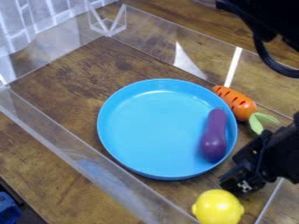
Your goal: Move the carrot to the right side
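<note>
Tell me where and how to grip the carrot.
Take the carrot by its thick orange body, just behind the leaves, coming from above with the jaws closing across its width. It lies lengthwise beside the plate, so one jaw would probably have to slip between plate and carrot. The leafy end looks thin and splayed, likely a poorer hold.
</note>
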`<control>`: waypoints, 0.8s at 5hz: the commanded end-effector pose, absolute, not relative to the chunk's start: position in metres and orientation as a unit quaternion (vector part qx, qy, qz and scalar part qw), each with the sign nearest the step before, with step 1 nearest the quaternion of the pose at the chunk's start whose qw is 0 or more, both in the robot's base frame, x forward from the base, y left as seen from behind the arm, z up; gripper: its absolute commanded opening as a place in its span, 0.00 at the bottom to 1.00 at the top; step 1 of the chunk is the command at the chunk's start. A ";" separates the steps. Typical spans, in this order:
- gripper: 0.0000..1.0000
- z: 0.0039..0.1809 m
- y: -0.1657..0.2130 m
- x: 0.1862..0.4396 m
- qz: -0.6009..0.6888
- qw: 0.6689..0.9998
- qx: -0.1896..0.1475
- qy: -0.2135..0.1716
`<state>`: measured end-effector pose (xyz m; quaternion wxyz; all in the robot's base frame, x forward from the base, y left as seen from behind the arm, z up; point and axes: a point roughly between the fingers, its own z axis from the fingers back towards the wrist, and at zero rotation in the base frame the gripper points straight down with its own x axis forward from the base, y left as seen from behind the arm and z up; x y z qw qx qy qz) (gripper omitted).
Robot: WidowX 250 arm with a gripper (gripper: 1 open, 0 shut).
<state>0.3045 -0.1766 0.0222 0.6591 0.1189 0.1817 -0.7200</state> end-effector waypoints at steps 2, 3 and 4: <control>1.00 0.024 -0.179 0.279 -0.711 0.673 0.112 0.173; 0.00 0.021 -0.183 0.274 -0.712 0.671 0.111 0.174; 0.00 0.021 -0.183 0.270 -0.712 0.671 0.110 0.173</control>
